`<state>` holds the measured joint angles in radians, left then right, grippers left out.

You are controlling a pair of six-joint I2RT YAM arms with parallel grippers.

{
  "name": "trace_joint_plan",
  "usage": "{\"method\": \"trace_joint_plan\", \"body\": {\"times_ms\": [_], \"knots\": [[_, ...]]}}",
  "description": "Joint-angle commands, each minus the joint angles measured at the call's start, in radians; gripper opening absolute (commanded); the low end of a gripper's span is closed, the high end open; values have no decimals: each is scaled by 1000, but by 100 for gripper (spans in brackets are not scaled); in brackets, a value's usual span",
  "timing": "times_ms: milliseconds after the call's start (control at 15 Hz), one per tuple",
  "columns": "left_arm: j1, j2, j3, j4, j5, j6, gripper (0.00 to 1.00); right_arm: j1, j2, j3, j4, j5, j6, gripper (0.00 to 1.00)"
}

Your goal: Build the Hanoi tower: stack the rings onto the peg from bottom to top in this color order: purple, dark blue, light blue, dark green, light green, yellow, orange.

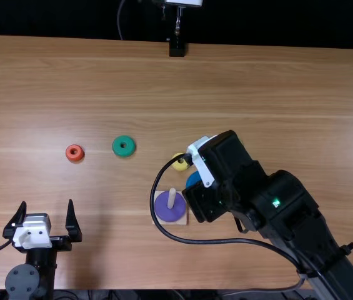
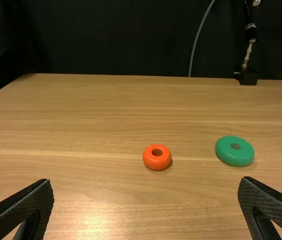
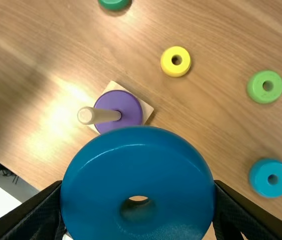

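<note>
From where I stood, it looked like a robotics lab. A left robot arm (image 1: 23,281) and a right one (image 1: 298,203) were set up at a wooden bench (image 1: 276,87), with a black cable (image 1: 226,241) looped along the right one and dark cloth (image 2: 121,40) hanging beyond the far edge.

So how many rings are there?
7: purple on the peg, dark blue in the right gripper, yellow near the peg, and orange, dark green, light green and light blue elsewhere on the table.
</note>
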<state>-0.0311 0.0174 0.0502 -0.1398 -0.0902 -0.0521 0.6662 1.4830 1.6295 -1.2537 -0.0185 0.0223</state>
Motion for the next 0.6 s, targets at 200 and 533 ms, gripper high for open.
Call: {"method": "trace_joint_plan", "body": {"times_ms": [200,533], "knots": [[3,-17,-50,-15,-2,10,100,46,23,38,14,-7,-8,0],[3,-17,-50,-15,-2,12,100,65,92,52,54,-7,-2,0]]}}
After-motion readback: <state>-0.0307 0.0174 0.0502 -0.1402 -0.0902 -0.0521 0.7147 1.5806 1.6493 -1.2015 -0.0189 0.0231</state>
